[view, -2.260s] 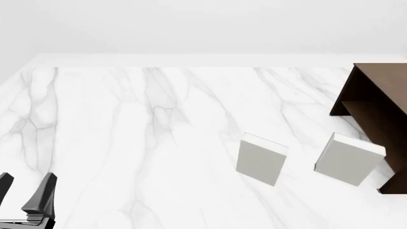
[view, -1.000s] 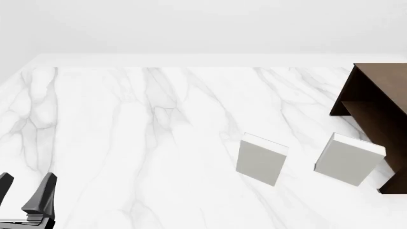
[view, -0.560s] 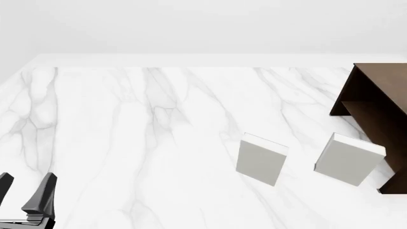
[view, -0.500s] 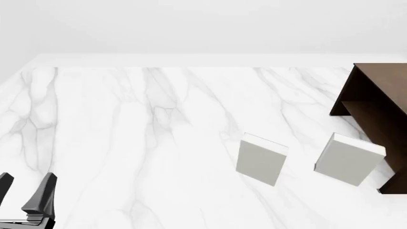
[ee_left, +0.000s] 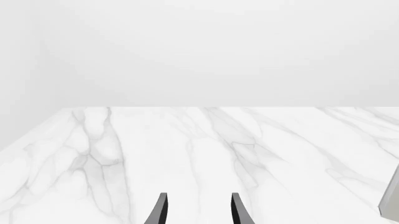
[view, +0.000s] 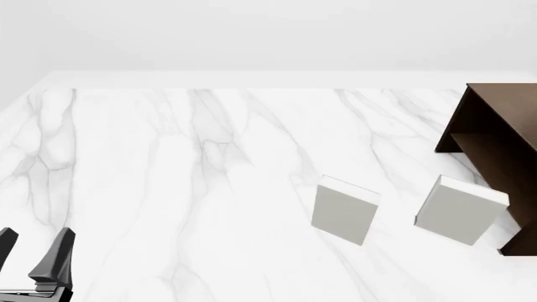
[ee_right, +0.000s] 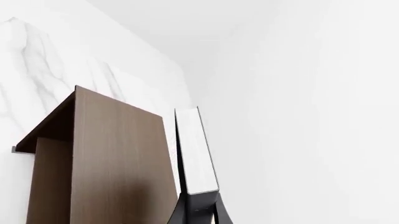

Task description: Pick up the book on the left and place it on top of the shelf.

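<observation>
In the right wrist view the book [ee_right: 194,149], dark-covered with white page edges, stands edge-on right beside the flat top of the dark brown shelf [ee_right: 118,158]. I cannot tell whether it touches that surface. My right gripper [ee_right: 199,210] is shut on the book's near end. In the front view neither the book nor the right gripper shows; only the shelf [view: 503,126] appears, at the right edge. My left gripper [view: 34,248] rests low at the front left, open and with nothing in it; in the left wrist view its gap [ee_left: 199,212] frames only marble.
Two larger white-grey books stand upright on the marble table [view: 168,189], one [view: 344,211] right of centre, the other [view: 459,211] just in front of the shelf. A grey sliver of one book [ee_left: 391,200] shows in the left wrist view.
</observation>
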{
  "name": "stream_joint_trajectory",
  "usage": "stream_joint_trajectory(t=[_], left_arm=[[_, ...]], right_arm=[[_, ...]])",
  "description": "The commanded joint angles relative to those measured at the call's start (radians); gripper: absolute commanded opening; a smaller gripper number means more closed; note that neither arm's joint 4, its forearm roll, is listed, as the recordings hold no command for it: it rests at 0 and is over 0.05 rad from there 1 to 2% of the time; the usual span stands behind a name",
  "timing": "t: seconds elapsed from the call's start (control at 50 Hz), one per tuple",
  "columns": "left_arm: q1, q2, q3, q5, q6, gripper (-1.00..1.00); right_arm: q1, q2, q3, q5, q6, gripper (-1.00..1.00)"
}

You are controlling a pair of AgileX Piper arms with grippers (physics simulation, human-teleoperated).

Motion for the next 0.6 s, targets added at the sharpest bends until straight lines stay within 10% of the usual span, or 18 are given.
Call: stream_joint_trajectory(t=[0.02,0.6], left_arm=[[0.0,0.0,0.0,0.0,0.0,1.0],[0.0,0.0,0.0,0.0,0.0,1.0]], right_arm=[[-0.01,0.008,-0.007,-0.019,0.006,-1.0],[-0.024,0.041,0.027,-0.056,-0.014,-1.0]])
